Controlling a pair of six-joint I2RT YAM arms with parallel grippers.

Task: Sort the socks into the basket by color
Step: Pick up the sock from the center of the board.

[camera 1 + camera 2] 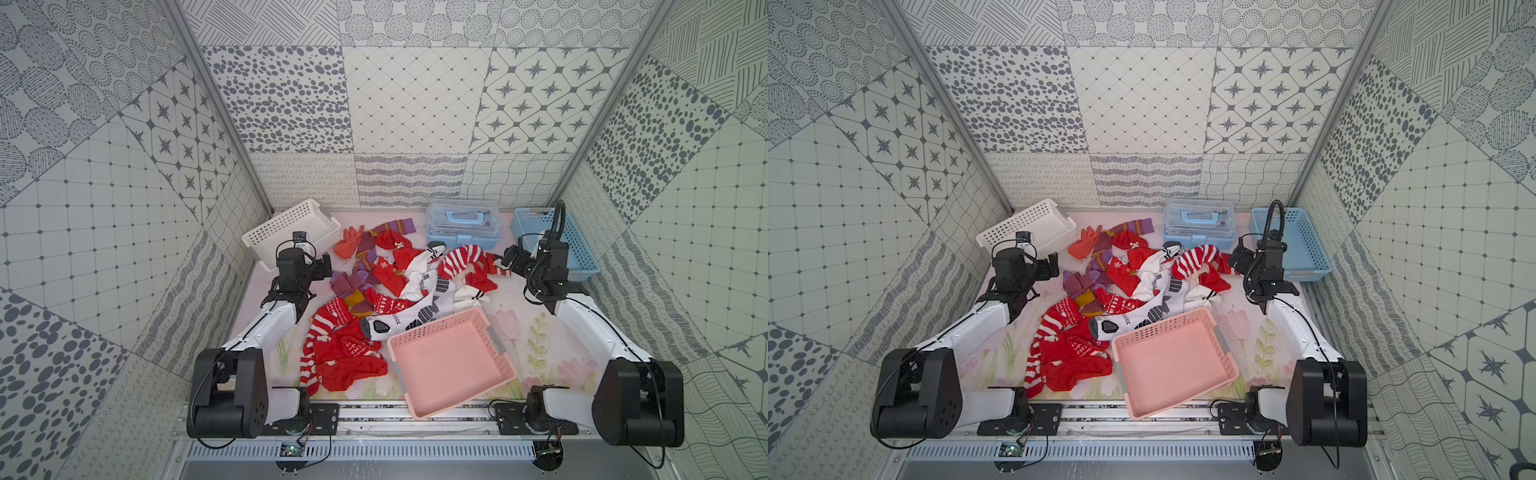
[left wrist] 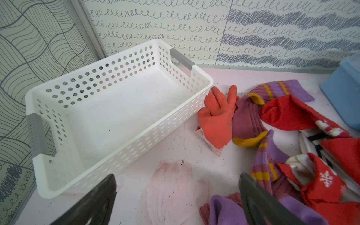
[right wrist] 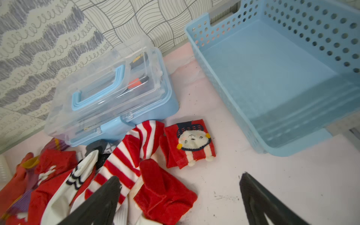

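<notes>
I see the socks [image 1: 399, 286] piled mid-frame between my two grippers; the left gripper [image 1: 322, 266] and right gripper [image 1: 508, 259] gape wide, holding nothing.

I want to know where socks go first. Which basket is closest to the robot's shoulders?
The pink basket, at the front edge between the two arm bases. The white basket and the blue basket sit far back by the wall.

Light even, diffuse, bright on my feeds; shadows soft, faint. Both top views sharp, walls bowed by wide lens. Wrist views stretched at edges, near black fingers [image 2: 93, 202] blurred. Mild glare on clear box lid [image 3: 101, 91].
</notes>
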